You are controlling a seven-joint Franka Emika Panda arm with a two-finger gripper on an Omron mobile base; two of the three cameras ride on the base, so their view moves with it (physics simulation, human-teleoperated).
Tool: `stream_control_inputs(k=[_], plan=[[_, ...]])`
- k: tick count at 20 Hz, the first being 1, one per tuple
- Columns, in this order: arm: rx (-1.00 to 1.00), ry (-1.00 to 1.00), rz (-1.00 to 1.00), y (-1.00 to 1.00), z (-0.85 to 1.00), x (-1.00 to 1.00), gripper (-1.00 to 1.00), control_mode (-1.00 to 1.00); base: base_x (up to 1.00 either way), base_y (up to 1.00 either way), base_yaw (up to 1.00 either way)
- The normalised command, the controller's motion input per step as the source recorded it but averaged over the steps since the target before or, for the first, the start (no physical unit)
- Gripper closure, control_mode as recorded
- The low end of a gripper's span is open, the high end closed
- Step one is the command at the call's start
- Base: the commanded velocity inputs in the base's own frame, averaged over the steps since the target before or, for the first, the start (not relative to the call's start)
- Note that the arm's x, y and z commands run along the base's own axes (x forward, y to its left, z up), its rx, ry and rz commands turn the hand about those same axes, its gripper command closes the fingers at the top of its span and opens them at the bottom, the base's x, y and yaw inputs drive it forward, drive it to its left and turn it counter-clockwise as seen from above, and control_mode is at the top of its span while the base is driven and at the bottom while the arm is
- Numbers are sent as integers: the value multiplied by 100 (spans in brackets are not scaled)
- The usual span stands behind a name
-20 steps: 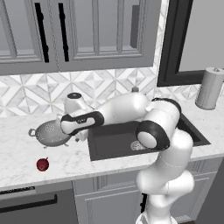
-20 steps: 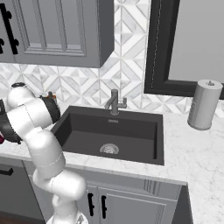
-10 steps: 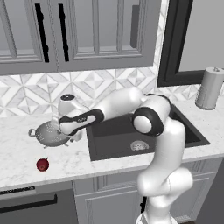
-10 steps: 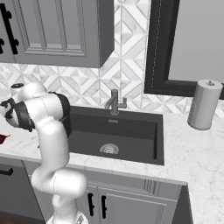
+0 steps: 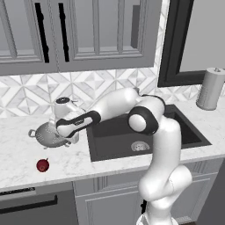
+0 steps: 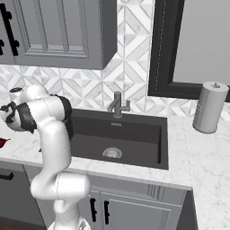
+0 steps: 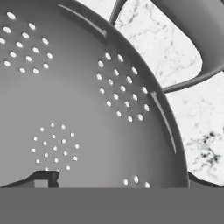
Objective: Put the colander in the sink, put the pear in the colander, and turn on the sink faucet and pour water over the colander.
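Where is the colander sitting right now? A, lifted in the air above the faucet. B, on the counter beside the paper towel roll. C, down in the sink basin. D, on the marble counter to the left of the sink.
D: the colander rests on the white marble counter left of the sink, with the pear in front of it on the same counter.

- A home kitchen is showing here: grey panelled wall cabinets (image 5: 66, 35) with dark bar handles are hanging above a white marble counter (image 5: 17, 162).
- A dark basin sink (image 6: 117, 134) with a grey faucet (image 6: 117, 104) is sitting in the marble.
- Geometric tile backsplash (image 6: 130, 85) is running behind, and a paper towel roll (image 6: 208, 108) is standing near a dark-framed window (image 6: 197, 40).
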Motion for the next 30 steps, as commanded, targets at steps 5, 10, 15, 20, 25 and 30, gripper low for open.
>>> stream_control_inputs(k=[5,10,15,20,25,30], plan=[[0,10,-3,0,-26,-8,100,-100,0,0,0],[0,9,-4,-7,-9,-9,100,-100,0,0,0],[0,0,-4,-14,7,-24,100,-100,0,0,0],[0,-1,-3,-15,30,-46,100,-100,0,0,0],[0,-4,-4,-16,48,-65,100,-100,0,0,0],[0,-7,-7,-27,55,-57,100,-100,0,0,0]])
